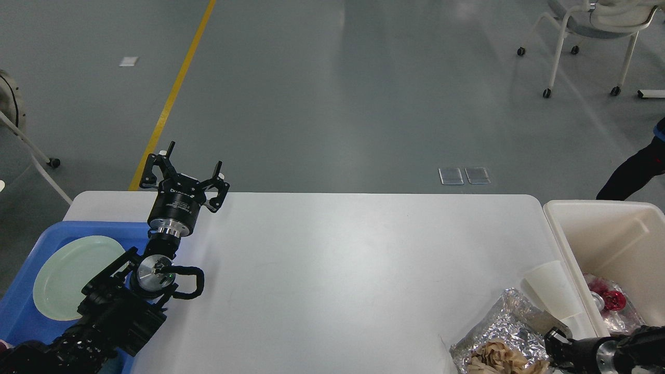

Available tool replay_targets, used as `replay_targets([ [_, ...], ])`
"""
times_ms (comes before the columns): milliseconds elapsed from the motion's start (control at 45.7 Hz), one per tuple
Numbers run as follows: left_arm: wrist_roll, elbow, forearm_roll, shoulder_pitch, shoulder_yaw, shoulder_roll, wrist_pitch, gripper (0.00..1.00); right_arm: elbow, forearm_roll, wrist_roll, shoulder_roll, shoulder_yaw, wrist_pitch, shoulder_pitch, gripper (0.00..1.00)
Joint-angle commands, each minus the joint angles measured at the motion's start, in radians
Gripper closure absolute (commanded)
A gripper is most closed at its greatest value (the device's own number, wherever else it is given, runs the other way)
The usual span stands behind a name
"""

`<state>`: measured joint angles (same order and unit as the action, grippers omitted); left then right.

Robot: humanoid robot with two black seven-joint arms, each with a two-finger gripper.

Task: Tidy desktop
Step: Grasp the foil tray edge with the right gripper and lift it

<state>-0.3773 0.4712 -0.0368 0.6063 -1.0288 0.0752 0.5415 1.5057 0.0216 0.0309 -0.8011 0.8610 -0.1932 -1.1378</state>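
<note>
The white desktop (353,259) fills the middle of the view. At its front right corner lies a crumpled foil tray (499,324) with brown paper scraps (496,358) in it. A white paper cup (550,291) lies on its side beside the tray, against the bin wall. My left gripper (195,158) is open and empty, raised over the desktop's far left corner. My right gripper (555,340) comes in low at the bottom right and touches the foil tray's right edge. It is dark and its fingers cannot be told apart.
A blue tray (31,311) at the left holds a pale green plate (72,275). A cream-white bin (597,223) at the right holds red and shiny trash (613,301). A wheeled chair (587,31) stands far back right.
</note>
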Motion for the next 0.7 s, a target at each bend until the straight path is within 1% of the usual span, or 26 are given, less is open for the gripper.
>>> replay_targets([
  [0, 0.0, 0.0, 0.0, 0.0, 0.001, 0.0, 0.0, 0.01, 0.113, -0.025, -0.003, -0.073, 0.047, 0.066, -0.127, 1.0],
  [88, 0.0, 0.0, 0.0, 0.0, 0.001, 0.0, 0.0, 0.01, 0.153, -0.087, -0.003, -0.104, 0.147, 0.199, -0.331, 1.0],
  [197, 0.0, 0.0, 0.0, 0.0, 0.0, 0.0, 0.0, 0.01, 0.157, -0.156, 0.0, -0.089, 0.315, 0.431, -0.661, 1.0],
  [306, 0.0, 0.0, 0.0, 0.0, 0.0, 0.0, 0.0, 0.01, 0.153, -0.161, 0.001, 0.008, 0.352, 0.659, -0.949, 1.0],
  [372, 0.0, 0.0, 0.0, 0.0, 0.001, 0.0, 0.0, 0.01, 0.15, -0.161, 0.001, 0.083, 0.34, 0.761, -1.088, 1.0],
  [438, 0.0, 0.0, 0.0, 0.001, 0.0, 0.0, 0.0, 0.01, 0.151, -0.152, 0.003, 0.193, 0.322, 0.816, -1.187, 1.0],
  [482, 0.0, 0.0, 0.0, 0.0, 0.001, 0.0, 0.0, 0.01, 0.156, -0.149, 0.003, 0.258, 0.314, 0.836, -1.234, 1.0],
  [525, 0.0, 0.0, 0.0, 0.001, 0.001, 0.0, 0.0, 0.01, 0.16, -0.146, 0.014, 0.308, 0.305, 0.845, -1.26, 1.0],
  [591, 0.0, 0.0, 0.0, 0.001, 0.001, 0.0, 0.0, 0.01, 0.169, -0.146, 0.029, 0.361, 0.285, 0.856, -1.271, 1.0],
  [679, 0.0, 0.001, 0.0, 0.0, 0.001, 0.0, 0.0, 0.01, 0.185, -0.144, 0.029, 0.405, 0.271, 0.841, -1.26, 1.0],
])
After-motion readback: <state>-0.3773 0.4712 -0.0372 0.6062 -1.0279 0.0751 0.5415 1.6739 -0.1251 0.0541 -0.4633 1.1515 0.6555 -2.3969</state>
